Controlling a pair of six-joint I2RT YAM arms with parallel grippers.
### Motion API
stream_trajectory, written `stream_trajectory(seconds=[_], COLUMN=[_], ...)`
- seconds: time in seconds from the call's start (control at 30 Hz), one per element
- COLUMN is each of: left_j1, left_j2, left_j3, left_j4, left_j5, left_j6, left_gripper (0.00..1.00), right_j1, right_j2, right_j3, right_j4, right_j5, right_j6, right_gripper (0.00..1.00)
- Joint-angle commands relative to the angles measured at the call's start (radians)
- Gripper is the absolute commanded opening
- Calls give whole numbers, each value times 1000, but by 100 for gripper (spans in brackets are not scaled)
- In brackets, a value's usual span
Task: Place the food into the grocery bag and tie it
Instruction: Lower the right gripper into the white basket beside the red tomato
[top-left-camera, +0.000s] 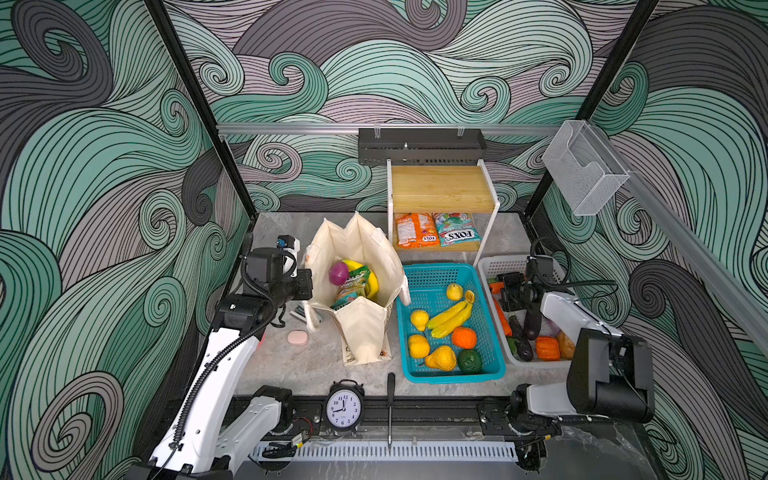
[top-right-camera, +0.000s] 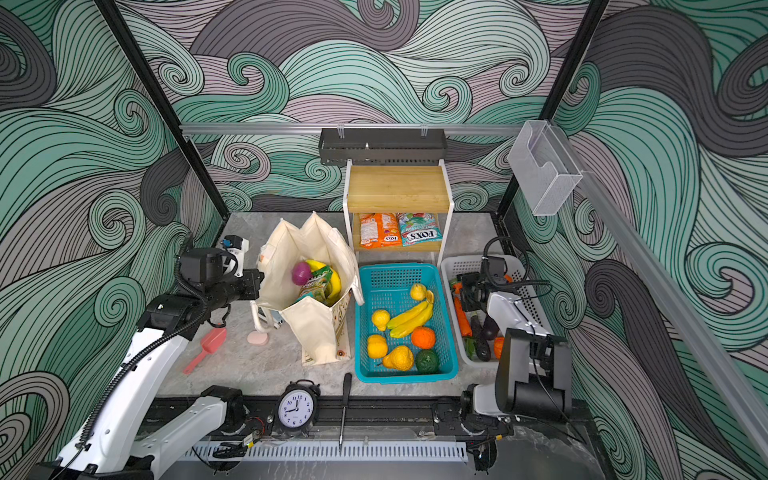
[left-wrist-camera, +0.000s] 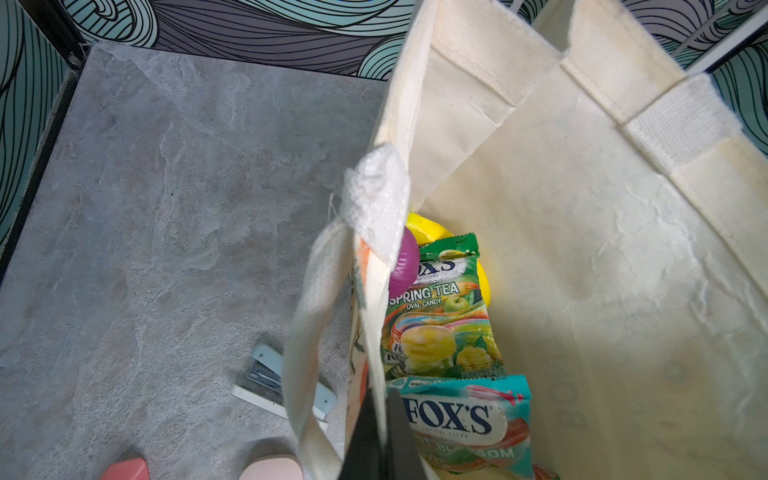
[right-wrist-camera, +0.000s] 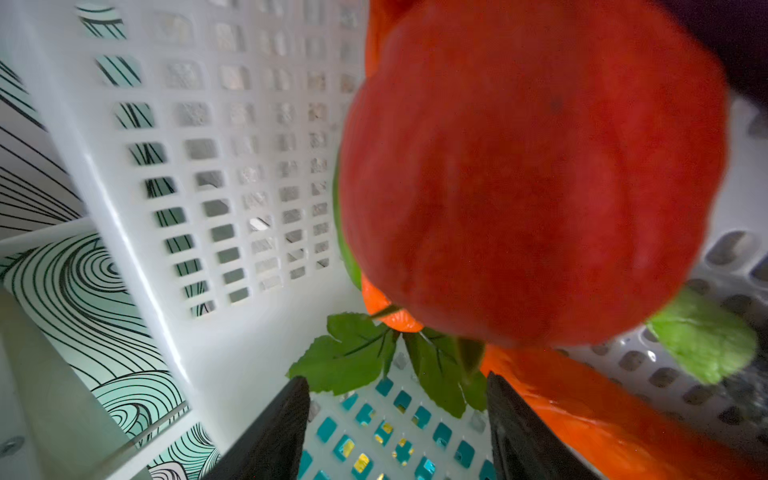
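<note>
Your left claw is clamped on the side wall of the bag, which stands open mid-desk beside the teal basket. Inside it lie an onion, a banana and candy packets. At the desk's right edge, your right claw hangs in the white basket near a red vegetable, jaws apart and empty.

I counted one grocery bag, one teal basket, one white basket, one clock and one screwdriver. I saw two banana bunches. Two candy packets sat in the bag and two more on the shelf.
</note>
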Motion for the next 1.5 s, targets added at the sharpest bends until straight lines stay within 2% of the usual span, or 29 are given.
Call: stream_trajectory(seconds=[0.0, 0.2, 0.3, 0.37, 0.67, 0.83, 1.2, 1.27, 1.37, 1.43, 1.47], left_j1=[8, 9, 9, 8, 9, 8, 7, 8, 9, 8, 8], left_j2=[6, 6, 6, 5, 2, 0, -2, -2, -2, -1, -1], left_j3=[-3, -2, -2, -2, -2, -2, -2, -2, -2, -2, -2], left_j4=[-23, -24, -24, -24, -23, -23, -23, -23, -23, -24, -24], left_j5=[0, 0, -5, -3, -4, -4, -3, -5, -5, -5, -5], left_j6=[7, 8, 9, 9, 10, 9, 9, 9, 8, 9, 10], left_gripper=[0, 0, 0, 0, 0, 0, 0, 0, 0, 0, 0], right_j1=[7, 48, 98, 110, 108, 108, 108, 109, 109, 109, 109], right_j2=[7, 33, 40, 52, 159, 193, 241, 247, 252, 254, 256], right_j3=[33, 71, 110, 125, 135, 134, 124, 120, 113, 100, 98], right_j4=[-33, -56, -112, -123, -111, -92, -45, -33, -9, 25, 31], right_j5=[72, 119, 222, 243, 134, 119, 133, 133, 122, 108, 103], right_j6=[-12, -32, -69, -68, -13, -2, 7, 4, 1, 5, 7], right_gripper=[66, 64, 64, 64, 61, 61, 48, 48, 56, 51, 43])
